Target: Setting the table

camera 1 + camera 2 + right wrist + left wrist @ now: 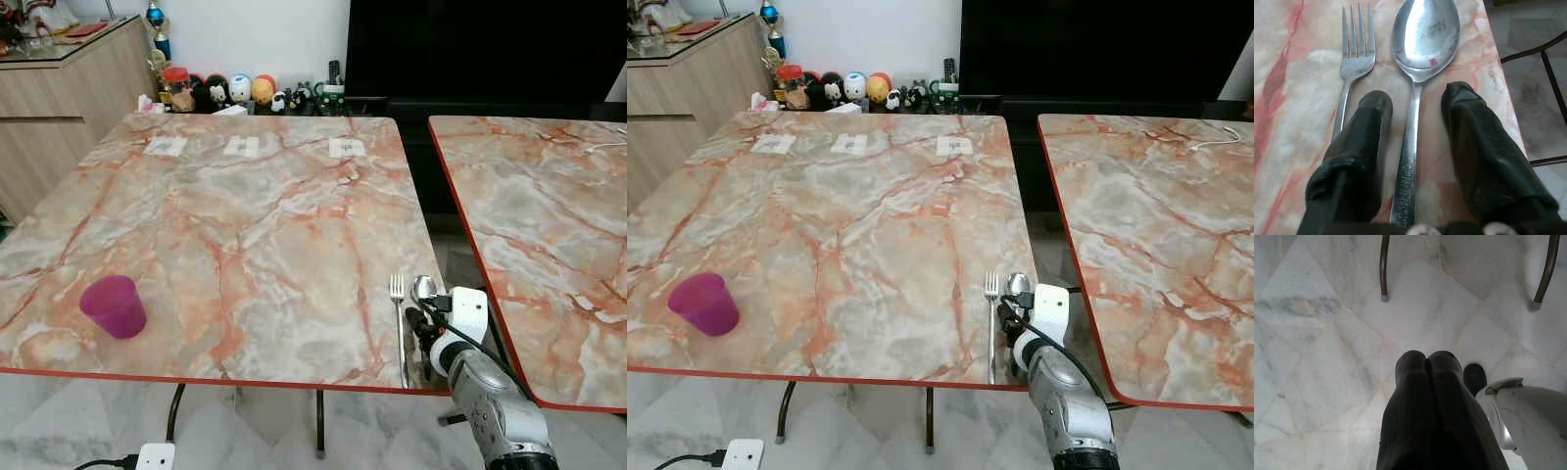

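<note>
Starting at your left, the purple cup (pixel 114 305) stands upright near the table (pixel 245 225) front edge; its inside is hidden, so you cannot tell what it holds. Your left gripper (pixel 1426 363) hangs over the floor, fingers pressed together. Further right, the fork (pixel 1354 58) lies just beside the spoon (pixel 1422 44), both handles running toward you. Your right gripper (pixel 1415 105) is spread, one finger either side of the spoon's handle, not clamped.

Two marble-topped tables (pixel 245 225) on a pale marble floor (pixel 1327 333).
</note>
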You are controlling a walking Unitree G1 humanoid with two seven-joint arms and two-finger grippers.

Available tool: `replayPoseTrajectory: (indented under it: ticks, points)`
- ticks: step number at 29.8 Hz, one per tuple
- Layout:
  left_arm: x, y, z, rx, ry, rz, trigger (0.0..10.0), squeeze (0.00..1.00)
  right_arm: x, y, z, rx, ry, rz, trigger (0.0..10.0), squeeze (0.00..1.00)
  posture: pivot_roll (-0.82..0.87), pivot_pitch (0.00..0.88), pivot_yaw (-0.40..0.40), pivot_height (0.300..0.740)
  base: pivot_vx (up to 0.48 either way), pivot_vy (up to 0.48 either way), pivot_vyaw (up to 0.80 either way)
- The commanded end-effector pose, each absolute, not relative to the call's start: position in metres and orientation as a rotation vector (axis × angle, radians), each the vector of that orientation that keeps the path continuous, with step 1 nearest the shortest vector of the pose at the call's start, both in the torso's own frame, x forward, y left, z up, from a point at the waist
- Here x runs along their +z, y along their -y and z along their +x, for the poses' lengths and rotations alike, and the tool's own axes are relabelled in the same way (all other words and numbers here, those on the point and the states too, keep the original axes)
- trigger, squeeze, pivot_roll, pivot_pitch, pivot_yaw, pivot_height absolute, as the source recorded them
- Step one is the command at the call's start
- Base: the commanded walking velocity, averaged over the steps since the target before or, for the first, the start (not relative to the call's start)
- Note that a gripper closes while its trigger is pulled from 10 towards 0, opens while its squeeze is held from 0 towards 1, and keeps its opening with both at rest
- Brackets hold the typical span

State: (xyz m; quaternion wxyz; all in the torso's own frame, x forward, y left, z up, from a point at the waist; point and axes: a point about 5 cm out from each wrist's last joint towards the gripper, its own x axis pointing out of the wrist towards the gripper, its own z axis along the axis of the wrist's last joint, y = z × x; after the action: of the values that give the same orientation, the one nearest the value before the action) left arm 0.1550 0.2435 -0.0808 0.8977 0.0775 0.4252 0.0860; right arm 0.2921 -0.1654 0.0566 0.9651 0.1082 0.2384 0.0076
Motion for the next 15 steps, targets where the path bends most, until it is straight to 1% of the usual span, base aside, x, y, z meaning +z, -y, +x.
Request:
replayPoseTrajectory:
  ticks: [1,15]
  points:
    - [-0.0828,-0.2457,0.1500,0.176,-0.906,0.165,10.0,0.00,0.0499,0.1635,0.2900,0.023,-0.521,0.220,0.0,0.00,0.00,0.007,0.000,0.740,0.000,0.000,0.00]
    - [-0.0842,-0.2439,0.1485,0.169,-0.920,0.161,10.0,0.00,0.0507,0.1602,0.2902,0.045,-0.514,0.212,0.0,0.00,0.00,0.005,-0.001,0.740,0.000,0.000,0.00]
